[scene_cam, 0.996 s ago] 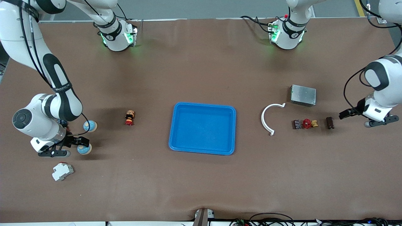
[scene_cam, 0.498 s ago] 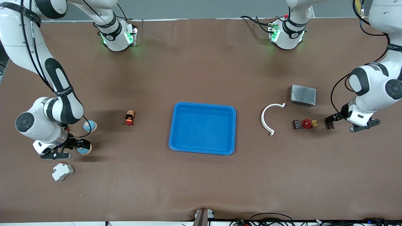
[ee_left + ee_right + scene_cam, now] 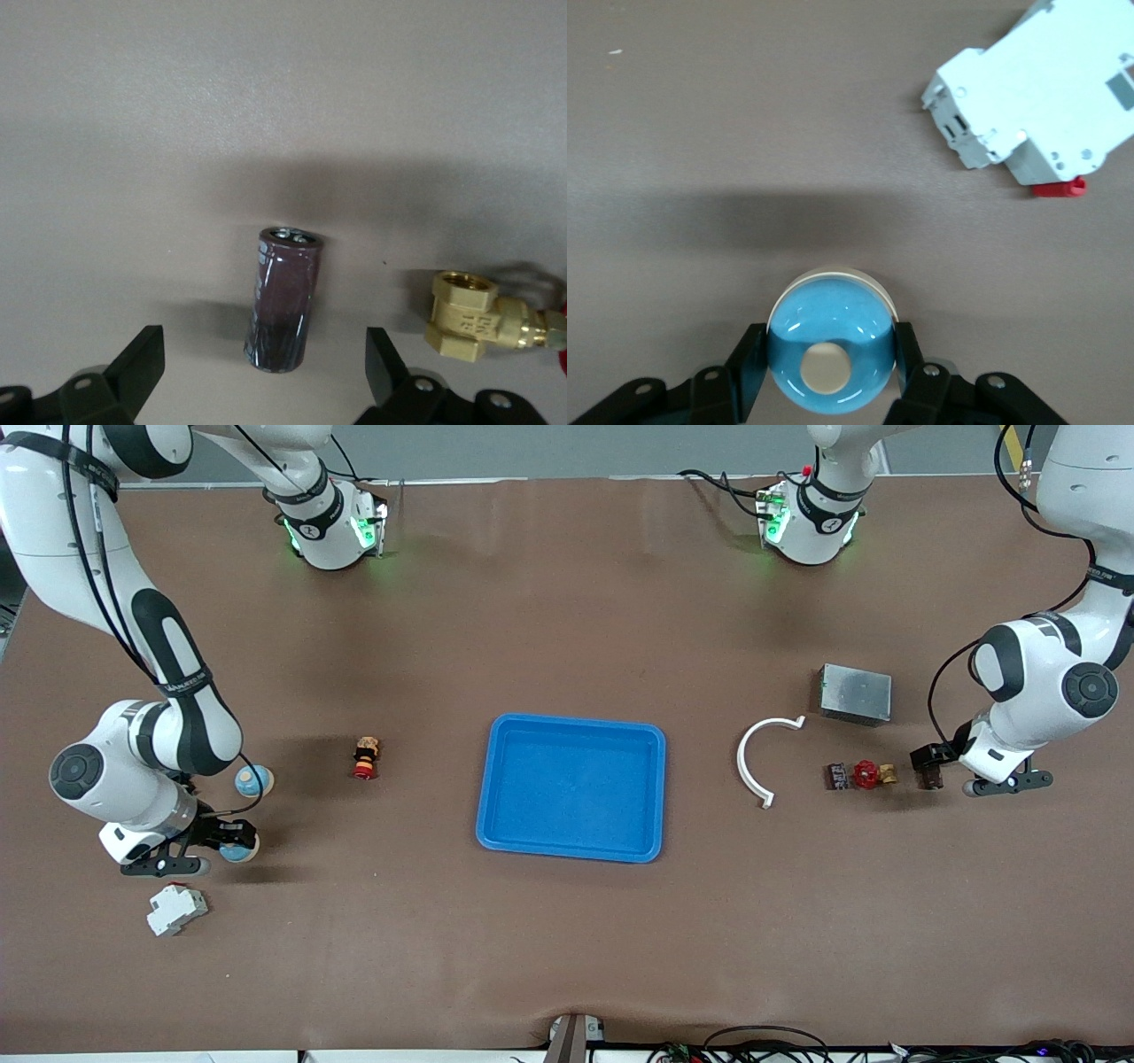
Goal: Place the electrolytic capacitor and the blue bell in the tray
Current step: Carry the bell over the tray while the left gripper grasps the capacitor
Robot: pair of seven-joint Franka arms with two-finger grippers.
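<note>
Tray (image 3: pixel 571 788) sits mid-tabletop. Right pincer (image 3: pixel 829 376) is clamped on the blue bell (image 3: pixel 830 348) near the right arm's edge. Left pincer (image 3: pixel 263 390), jaws spread wide, straddles the electrolytic capacitor (image 3: pixel 282 299) near the left arm's edge.

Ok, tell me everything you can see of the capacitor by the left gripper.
The capacitor is a small dark brown cylinder in a glossy sleeve, with a silvery end cap. It lies on its side on the brown table, at the left arm's end, beside a brass valve. The open left gripper straddles it without touching.
</note>
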